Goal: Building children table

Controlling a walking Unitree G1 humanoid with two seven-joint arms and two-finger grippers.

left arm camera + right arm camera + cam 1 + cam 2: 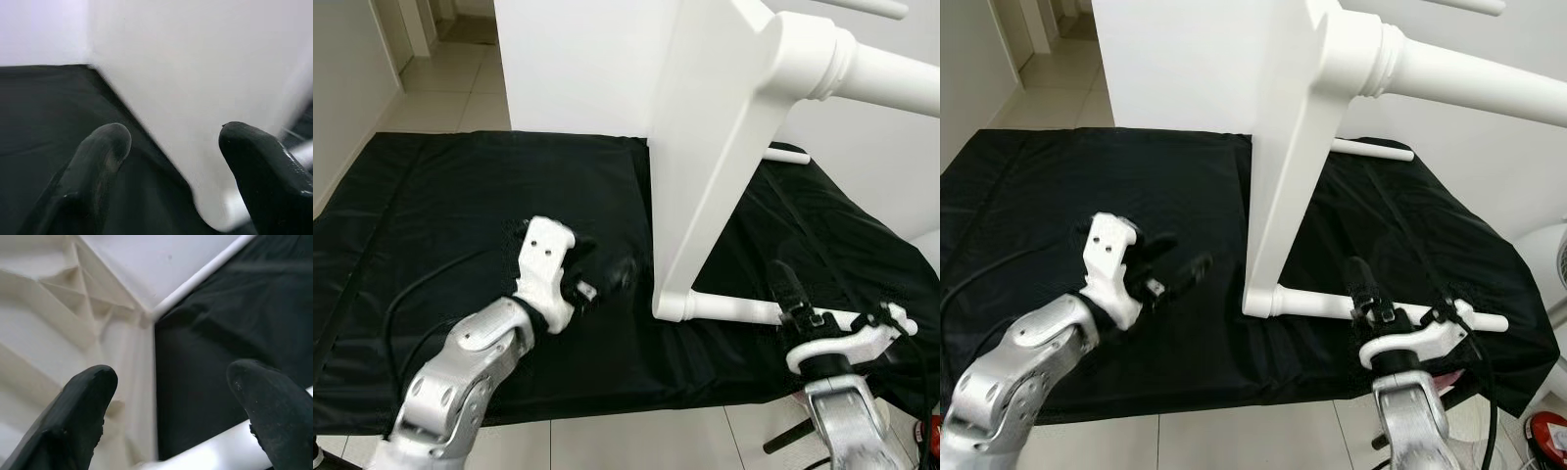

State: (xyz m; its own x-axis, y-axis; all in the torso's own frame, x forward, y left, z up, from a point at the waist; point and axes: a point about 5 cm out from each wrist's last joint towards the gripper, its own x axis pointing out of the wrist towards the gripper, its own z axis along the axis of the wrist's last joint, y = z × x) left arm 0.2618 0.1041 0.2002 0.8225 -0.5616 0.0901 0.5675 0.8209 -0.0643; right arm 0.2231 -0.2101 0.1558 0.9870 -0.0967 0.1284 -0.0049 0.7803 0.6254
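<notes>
tiled floor, black mat [460, 196] spread on a work table; white table [705, 147] stood on its side there; left gripper [602, 279] fingers apart near its edge; right gripper [171, 401] spread over lower leg [744, 309]; best to close squarely on the leg, steadying the panel.

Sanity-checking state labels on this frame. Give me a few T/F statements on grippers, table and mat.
1. The white table stands tipped on its edge on the black mat. True.
2. The left gripper is shut on a table leg. False: it is open, holding nothing, near the tabletop's edge.
3. A white leg lies along the mat at the table's lower corner. True.
4. The right gripper is shut. False: its fingers are spread beside that leg.
</notes>
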